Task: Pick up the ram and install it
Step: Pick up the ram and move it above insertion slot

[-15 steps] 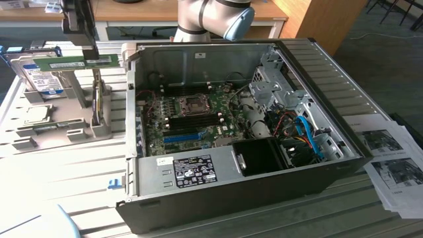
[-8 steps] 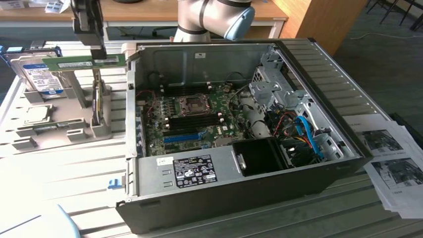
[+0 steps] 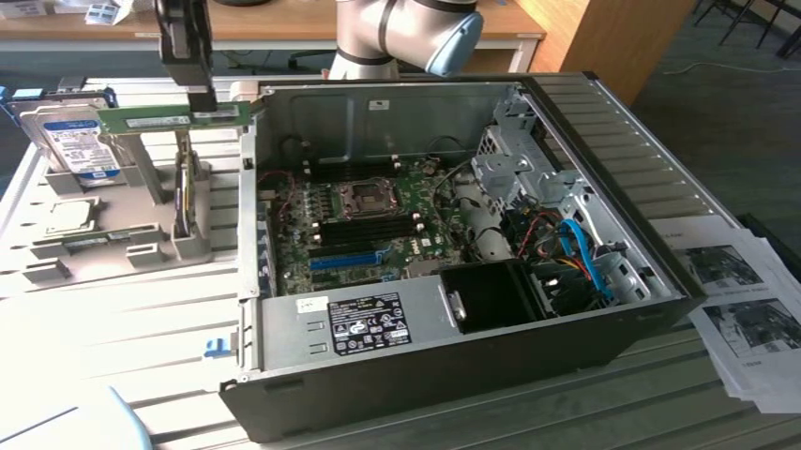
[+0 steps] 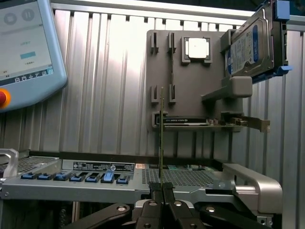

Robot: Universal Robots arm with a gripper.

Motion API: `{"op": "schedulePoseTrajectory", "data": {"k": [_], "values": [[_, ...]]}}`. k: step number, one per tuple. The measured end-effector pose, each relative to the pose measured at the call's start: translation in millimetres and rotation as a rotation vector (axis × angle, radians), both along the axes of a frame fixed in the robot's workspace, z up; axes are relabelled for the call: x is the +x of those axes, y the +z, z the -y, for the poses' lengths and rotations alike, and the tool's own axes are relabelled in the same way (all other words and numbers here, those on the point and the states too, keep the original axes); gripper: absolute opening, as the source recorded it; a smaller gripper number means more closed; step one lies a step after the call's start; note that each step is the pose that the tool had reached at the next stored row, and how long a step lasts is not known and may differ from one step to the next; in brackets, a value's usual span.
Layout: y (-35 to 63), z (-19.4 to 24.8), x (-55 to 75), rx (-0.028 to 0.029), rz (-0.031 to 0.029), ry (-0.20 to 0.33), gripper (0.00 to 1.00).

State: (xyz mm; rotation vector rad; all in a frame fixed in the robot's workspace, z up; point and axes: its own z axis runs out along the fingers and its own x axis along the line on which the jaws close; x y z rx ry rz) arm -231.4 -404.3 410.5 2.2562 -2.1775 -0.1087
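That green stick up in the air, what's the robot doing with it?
The robot arm's gripper is pinching the ram, that green stick, and holds it in the air above the grey holder tray, near the hard drive. The open computer case sits right beside it, with the motherboard showing inside. The ram is not in the computer yet.
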Motion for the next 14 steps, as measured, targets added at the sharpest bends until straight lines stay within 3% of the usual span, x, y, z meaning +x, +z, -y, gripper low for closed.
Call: {"op": "schedulePoseTrajectory", "data": {"k": [14], "values": [[0.0, 0.1, 23.9, 0.0, -0.0001, 0.0, 0.11]]}}
